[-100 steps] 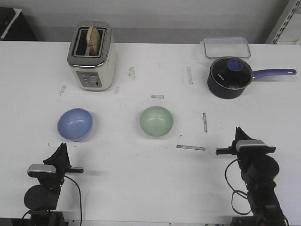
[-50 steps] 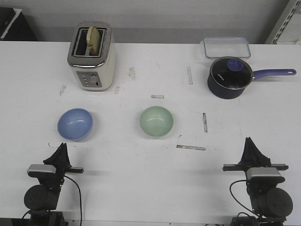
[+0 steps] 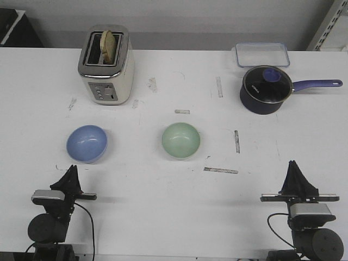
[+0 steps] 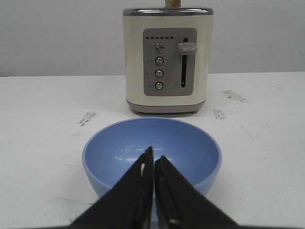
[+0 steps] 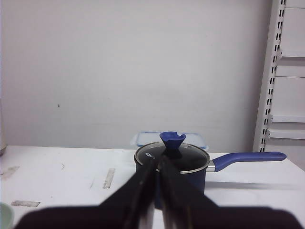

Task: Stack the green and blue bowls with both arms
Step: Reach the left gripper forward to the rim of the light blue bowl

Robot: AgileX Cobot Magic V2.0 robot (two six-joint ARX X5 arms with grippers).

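The blue bowl [image 3: 87,143] sits upright on the white table [image 3: 163,206] at the left. The green bowl [image 3: 181,140] sits upright near the middle, apart from it. My left gripper [image 3: 72,169] rests low at the near edge just in front of the blue bowl, jaws shut and empty. In the left wrist view the blue bowl [image 4: 119,148] lies right beyond the closed gripper [image 4: 153,161]. My right gripper [image 3: 294,165] rests at the near right edge, shut and empty, well right of the green bowl. Only a sliver of the green bowl [image 5: 4,218] shows in the right wrist view, beside the gripper [image 5: 157,164].
A cream toaster [image 3: 106,65] with a slice of bread stands at the back left, beyond the blue bowl. A dark navy saucepan [image 3: 266,89] with a glass lid and long handle sits at the back right, with a clear plastic container [image 3: 262,53] behind it. Tape marks dot the table.
My right arm has drawn back toward the near edge and shifted right, rising a little. The left arm and both bowls have not moved.
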